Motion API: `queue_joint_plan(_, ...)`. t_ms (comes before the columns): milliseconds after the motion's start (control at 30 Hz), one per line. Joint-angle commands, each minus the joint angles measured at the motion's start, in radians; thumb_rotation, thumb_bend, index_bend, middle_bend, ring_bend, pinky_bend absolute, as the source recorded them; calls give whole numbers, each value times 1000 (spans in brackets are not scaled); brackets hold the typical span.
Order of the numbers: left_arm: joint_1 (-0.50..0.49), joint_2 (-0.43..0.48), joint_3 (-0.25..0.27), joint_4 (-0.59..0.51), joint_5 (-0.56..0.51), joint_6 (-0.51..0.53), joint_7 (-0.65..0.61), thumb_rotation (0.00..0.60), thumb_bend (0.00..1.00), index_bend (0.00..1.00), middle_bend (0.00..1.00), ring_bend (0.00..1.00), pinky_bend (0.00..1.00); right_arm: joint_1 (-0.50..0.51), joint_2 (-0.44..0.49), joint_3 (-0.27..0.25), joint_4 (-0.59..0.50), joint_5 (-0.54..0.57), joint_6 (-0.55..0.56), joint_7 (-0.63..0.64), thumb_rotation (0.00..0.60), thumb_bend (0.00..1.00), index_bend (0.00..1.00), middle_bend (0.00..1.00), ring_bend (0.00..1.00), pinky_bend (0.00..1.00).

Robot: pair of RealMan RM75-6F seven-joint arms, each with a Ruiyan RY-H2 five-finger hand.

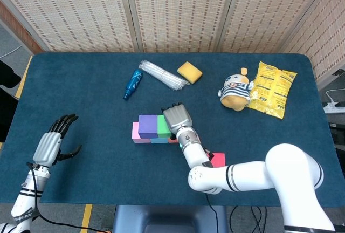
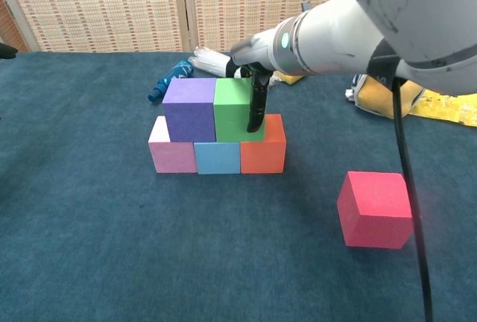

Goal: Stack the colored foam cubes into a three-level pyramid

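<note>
Currently the dark blue cloth-covered worktop (image 2: 89,247) carries a partly built stack of foam cubes: a bottom row of a pink foam cube (image 2: 171,148), a light blue foam cube (image 2: 217,157) and an orange foam cube (image 2: 264,150) set side by side and touching, with a purple foam cube (image 2: 190,109) and a green foam cube (image 2: 234,109) sitting on top of them, also touching each other. A red foam cube (image 2: 376,209) lies apart on the worktop, to the right of the stack in the chest view.

The right robot hand (image 1: 177,118) is over the right end of the stack; its dark fingers (image 2: 256,106) hang down against the right front face of the green foam cube. Whether they press it or only touch it, I cannot tell. The left robot hand (image 1: 52,142) hovers well apart at the left side of the worktop, fingers spread and holding nothing.

Toward the back lie a blue plastic bottle (image 1: 132,83), a bundle of clear plastic straws (image 1: 161,75), a yellow sponge (image 1: 190,72), a striped plush toy (image 1: 235,93) and a yellow snack bag (image 1: 273,96). No container here visibly holds anything; the bag looks closed.
</note>
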Motion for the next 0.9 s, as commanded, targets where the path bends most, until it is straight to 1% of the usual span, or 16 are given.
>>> queue_joint_plan(33, -1, 0, 0, 0, 2, 0, -1, 600, 332, 93, 52, 0, 101, -2, 3, 1, -6, 2, 5, -5, 600, 238, 193, 367, 241, 273)
queue_joint_plan(200, -5, 2, 1, -4, 7, -4, 5, 600, 332, 89, 50, 0, 101, -6, 12, 3, -23, 11, 12, -16, 600, 238, 42, 327, 220, 244)
queue_joint_plan(267, -8, 3, 1, -6, 9, -6, 12, 600, 332, 85, 49, 0, 100, -10, 18, 5, -30, 11, 13, -14, 600, 238, 1, 285, 200, 230)
queue_joint_plan(467, -13, 12, -4, -17, 8, -8, 29, 600, 331, 73, 46, 0, 100, -35, 73, 14, -93, -9, 11, 7, 600, 238, 0, 154, 126, 222)
queue_joint_plan(567, -11, 16, -10, -18, 2, -3, 27, 600, 330, 72, 47, 0, 100, -68, 133, 18, -153, -47, 10, 45, 600, 237, 0, 127, 107, 222)
queue_joint_plan(700, -7, 16, -18, -10, -12, 2, 19, 600, 331, 72, 48, 0, 100, -137, 232, 17, -253, -133, -3, 126, 600, 237, 0, 126, 95, 218)
queue_joint_plan(767, -6, 14, -21, -3, -22, -2, 15, 600, 331, 73, 48, 0, 100, -191, 292, 8, -318, -218, -12, 186, 600, 238, 0, 124, 94, 217)
queue_joint_plan(800, -6, 13, -22, 1, -27, -5, 13, 600, 330, 75, 49, 0, 100, -227, 329, 0, -358, -279, -15, 223, 600, 238, 0, 125, 96, 218)
queue_joint_plan(900, -7, 12, -23, 4, -34, -12, 15, 600, 330, 79, 49, 0, 100, -332, 420, -42, -451, -447, -6, 310, 600, 238, 10, 175, 130, 250)
